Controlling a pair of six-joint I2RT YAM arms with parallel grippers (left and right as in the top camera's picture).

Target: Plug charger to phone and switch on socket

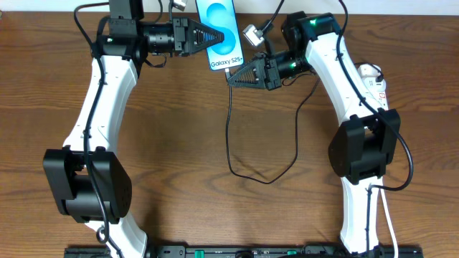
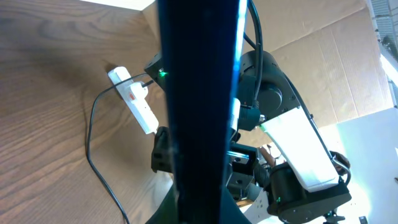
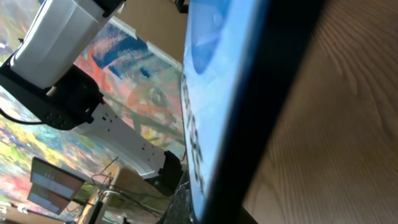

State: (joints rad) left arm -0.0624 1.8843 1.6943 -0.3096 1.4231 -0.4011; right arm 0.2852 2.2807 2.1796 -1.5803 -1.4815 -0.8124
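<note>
The phone [image 1: 224,44], its blue screen reading "Galaxy S25+", is lifted at the back centre of the table. My left gripper [image 1: 213,36] is shut on it from the left. In the left wrist view the phone's dark edge [image 2: 199,93] fills the middle, between the jaws. My right gripper [image 1: 231,77] is shut on the tip of the charger at the phone's bottom end. The charger's black cable [image 1: 229,129] hangs down and loops right. The connector itself is partly hidden. The right wrist view shows the screen [image 3: 214,99] very close. The white socket [image 1: 374,77] lies at the right, partly behind the right arm.
The socket [image 2: 134,99] also shows in the left wrist view, with the black cable [image 2: 92,146] curving away from it over the wooden table [image 1: 179,143]. A thick white cord [image 1: 387,215] runs along the right arm's base. Both arm bases stand near the front edge.
</note>
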